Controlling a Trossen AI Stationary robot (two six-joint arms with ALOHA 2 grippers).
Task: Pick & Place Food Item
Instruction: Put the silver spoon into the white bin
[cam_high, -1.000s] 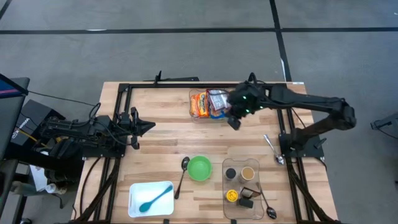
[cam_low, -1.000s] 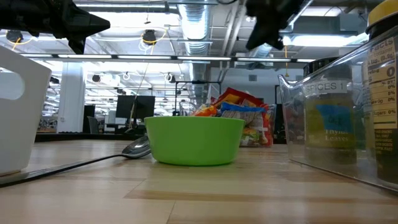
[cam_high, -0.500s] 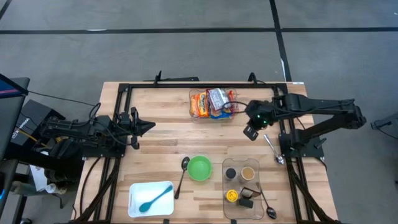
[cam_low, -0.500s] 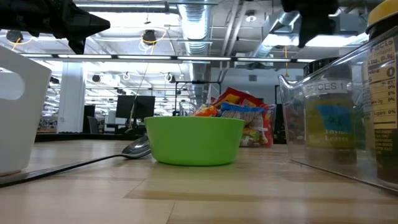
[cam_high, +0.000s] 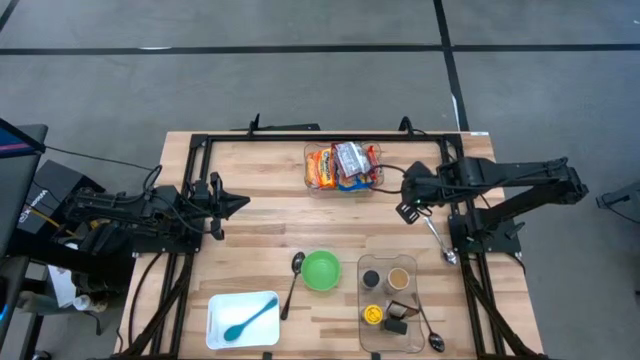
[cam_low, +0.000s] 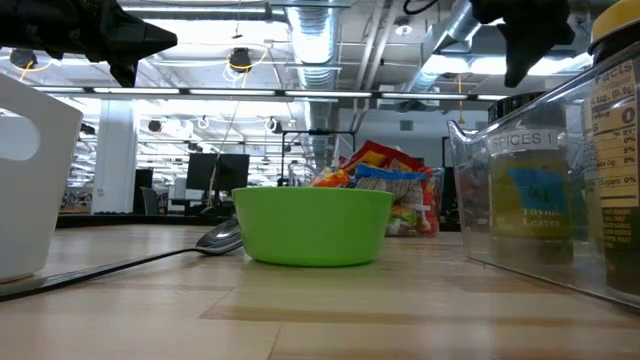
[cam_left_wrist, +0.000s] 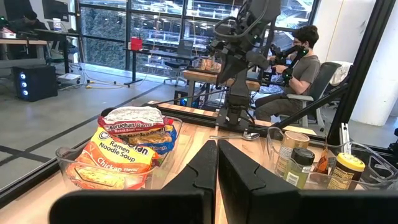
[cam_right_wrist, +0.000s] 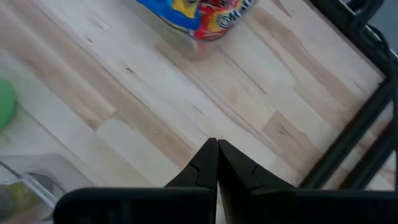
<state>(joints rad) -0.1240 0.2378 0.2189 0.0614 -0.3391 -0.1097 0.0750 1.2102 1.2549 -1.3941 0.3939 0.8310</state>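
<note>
The food items are noodle-soup and snack packets piled in a clear bin at the table's far middle; the left wrist view shows the packets too. A green bowl stands at the near middle. My right gripper hovers shut above bare wood just right of the bin, pointing steeply down, with nothing between its fingers. My left gripper waits shut and level above the table's left part, with its fingers pointing toward the bin.
A clear spice bin with jars stands at the near right. A white tray with a blue spoon sits at the near left. One metal spoon lies left of the bowl and another by the right arm's base. A person sits beyond the table.
My right gripper has swung from beside the bin's right end toward the table's right edge, tipping more steeply downward and rolling as it went. It has stayed shut, with nothing in it. The packets have not moved.
</note>
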